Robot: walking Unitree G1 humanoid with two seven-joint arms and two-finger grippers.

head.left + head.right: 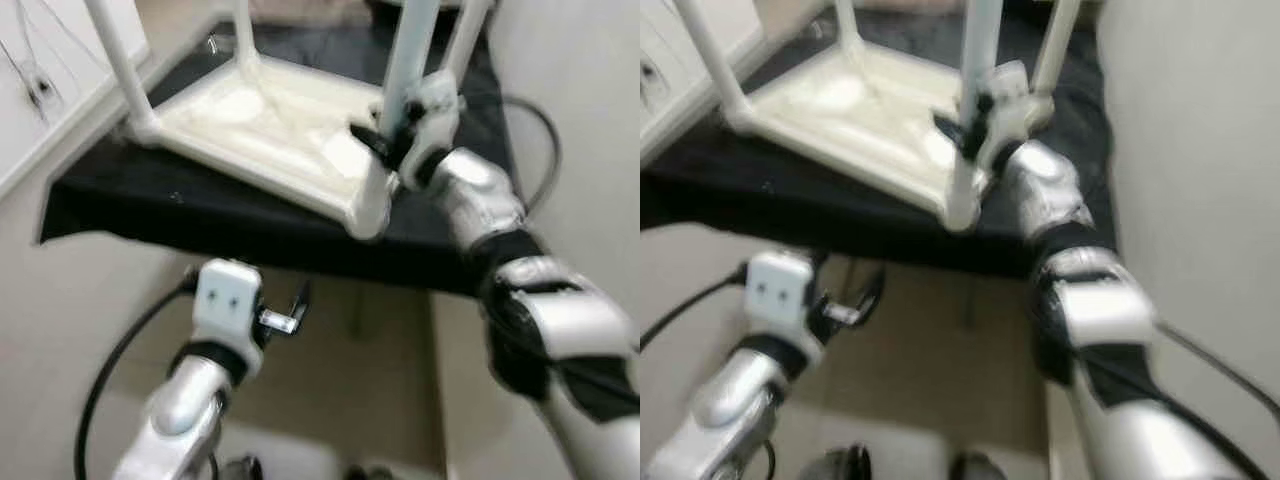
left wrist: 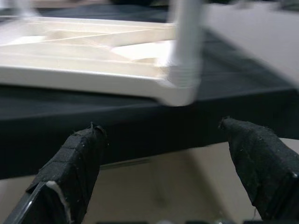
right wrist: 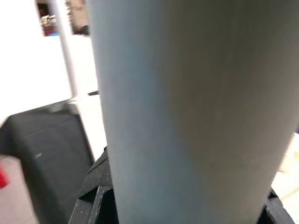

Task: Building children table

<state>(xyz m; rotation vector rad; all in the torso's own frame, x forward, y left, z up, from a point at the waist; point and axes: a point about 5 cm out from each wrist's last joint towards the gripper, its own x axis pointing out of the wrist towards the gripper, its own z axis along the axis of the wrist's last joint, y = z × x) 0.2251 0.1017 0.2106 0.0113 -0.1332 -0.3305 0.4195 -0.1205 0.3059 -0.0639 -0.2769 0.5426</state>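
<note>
**Fitting the near leg**

The left gripper point(image 1: 290, 312) hangs open in front of the black-covered surface point(image 1: 200, 215). On it lies the upturned cream plastic tabletop point(image 1: 270, 130). The right gripper point(image 1: 385, 140) clasps the pale tubular leg point(image 1: 405, 60) at the corner socket; next, probably seat it firmly.

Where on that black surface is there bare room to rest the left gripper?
Bare black cloth runs along the near edge, in front of the upturned table top. The near right corner is crowded: the right gripper clamps the leg there. The left gripper hangs open in front of the edge.
</note>
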